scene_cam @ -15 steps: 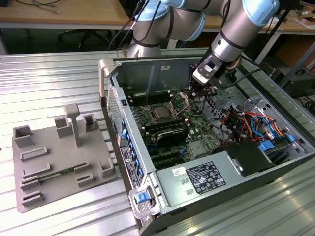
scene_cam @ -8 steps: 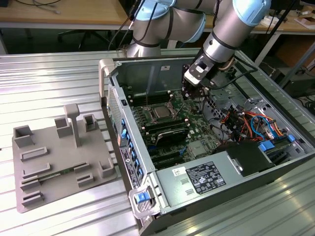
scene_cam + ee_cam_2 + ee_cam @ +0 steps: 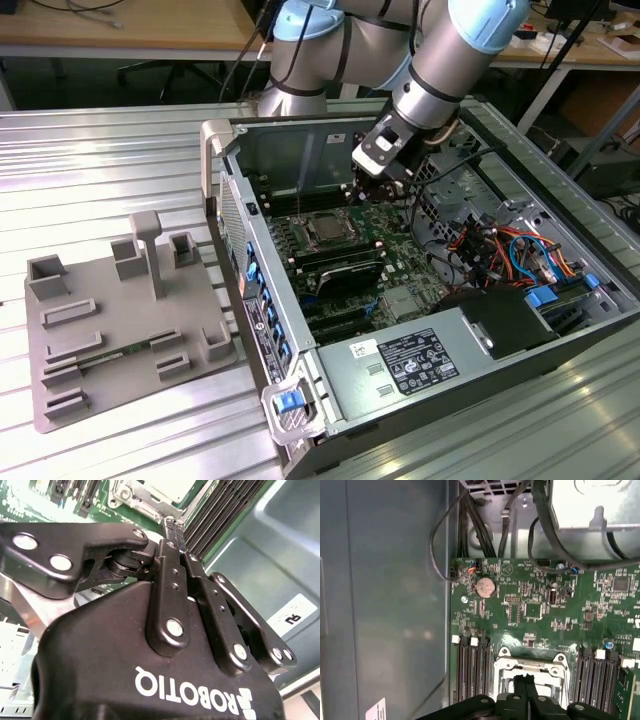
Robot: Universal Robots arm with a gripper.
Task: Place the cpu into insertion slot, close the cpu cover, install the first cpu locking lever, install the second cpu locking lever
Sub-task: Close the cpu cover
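Note:
The cpu [image 3: 325, 231] lies flat in the insertion slot [image 3: 322, 243] on the green board inside the open case, its silver-grey top facing up. The silver cpu cover [image 3: 530, 666] lies around it as a metal frame, which also shows in the second wrist view as cpu cover [image 3: 131, 495]. In the exterior view my gripper [image 3: 375, 195] hangs just to that view's right of the slot, a little above the board. In both wrist views its black fingers are pressed together, tips at gripper [image 3: 170, 524] and gripper [image 3: 524, 681], close over the cover's edge. Nothing shows between the fingers.
Black RAM slots [image 3: 472, 672] flank the socket on both sides. A coin battery [image 3: 485, 586] and black cables [image 3: 480, 522] lie beyond it. The case wall [image 3: 385, 605] rises close by. A power supply [image 3: 420, 365], coloured cables [image 3: 510, 250] and a grey fixture tray [image 3: 120, 330] are in view.

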